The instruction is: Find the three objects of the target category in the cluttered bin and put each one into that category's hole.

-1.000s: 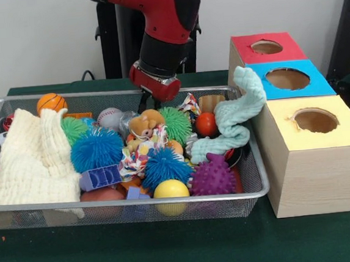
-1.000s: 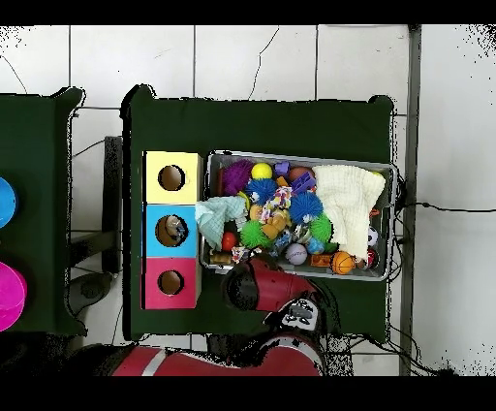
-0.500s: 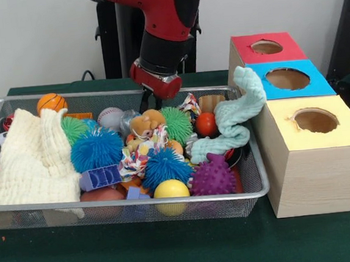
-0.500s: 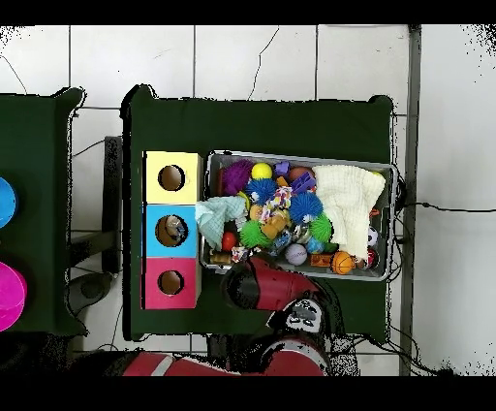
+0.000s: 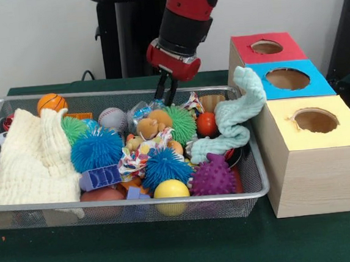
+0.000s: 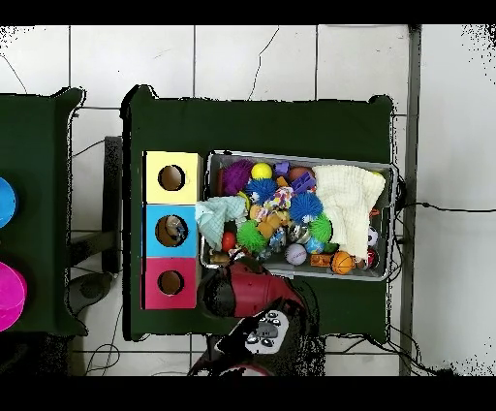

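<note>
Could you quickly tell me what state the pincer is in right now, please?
Pincer: fingers close together above the bin, apparently holding nothing; open or shut cannot be told.

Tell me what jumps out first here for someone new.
The wire bin crammed with bright toys: spiky blue ball, purple spiky ball, cream cloth at one end. The red arm's pincer hangs over the bin's far side. Beside the bin stand three boxes with holes: red, blue, yellow.
</note>
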Available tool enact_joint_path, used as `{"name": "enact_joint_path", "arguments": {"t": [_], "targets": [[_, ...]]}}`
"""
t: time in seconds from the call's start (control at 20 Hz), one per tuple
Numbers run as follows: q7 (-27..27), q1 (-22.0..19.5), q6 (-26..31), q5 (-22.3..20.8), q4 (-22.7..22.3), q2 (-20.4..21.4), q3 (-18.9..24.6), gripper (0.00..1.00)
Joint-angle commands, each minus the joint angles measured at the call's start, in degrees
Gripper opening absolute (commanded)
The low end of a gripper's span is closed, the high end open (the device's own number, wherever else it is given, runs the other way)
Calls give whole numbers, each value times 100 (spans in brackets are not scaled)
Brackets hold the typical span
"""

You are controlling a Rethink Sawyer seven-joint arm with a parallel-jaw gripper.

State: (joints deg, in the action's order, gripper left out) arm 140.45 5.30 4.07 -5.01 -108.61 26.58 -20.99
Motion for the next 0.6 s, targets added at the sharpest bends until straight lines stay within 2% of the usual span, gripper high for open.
{"name": "enact_joint_path", "arguments": {"t": [0.05,0.4,0.6], "targets": [[414,368,578,14,-17,224,-153,0],[457,472,490,41,-5,158,-279,0],[356,557,762,-1,-58,448,-438,0]]}}
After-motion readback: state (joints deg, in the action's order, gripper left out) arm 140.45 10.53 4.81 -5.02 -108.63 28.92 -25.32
